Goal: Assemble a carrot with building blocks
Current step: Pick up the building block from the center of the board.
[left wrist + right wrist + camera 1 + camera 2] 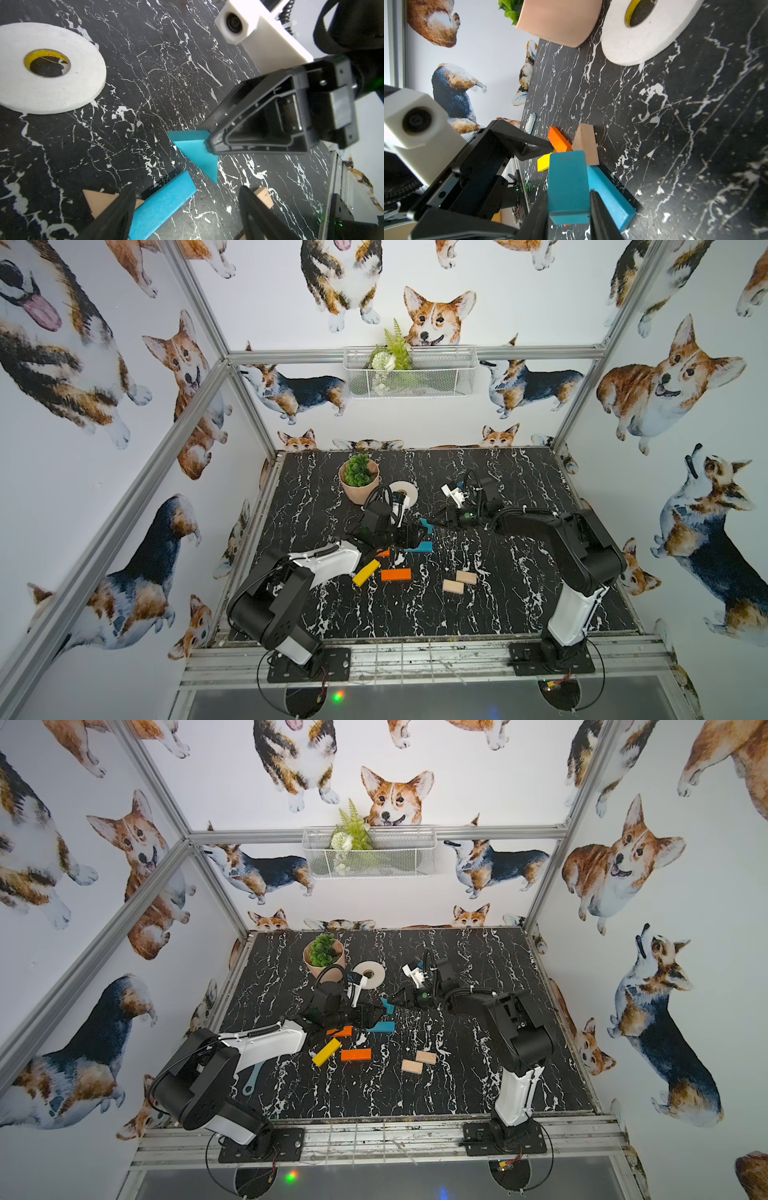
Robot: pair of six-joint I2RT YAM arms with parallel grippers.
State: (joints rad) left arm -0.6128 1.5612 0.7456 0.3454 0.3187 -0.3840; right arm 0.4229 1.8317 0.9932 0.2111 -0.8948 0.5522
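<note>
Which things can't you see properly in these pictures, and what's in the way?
- The wood triangle: hidden in both top views, under the left gripper.
- One orange block: in both top views only part shows beside that gripper.
- The pale blue-green tool: partly under the left arm in a top view; too small to name.
- The teal triangle: held by the right gripper; whether it touches the table, no view settles.

A robot test cell in a lab: a box of aluminium frame rails (291, 357) whose walls are papered with cartoon corgis (436, 317). The left arm (274, 605) and the right arm (582, 549) are bolted along the front edge of a black marble-patterned counter (519, 614).
</note>
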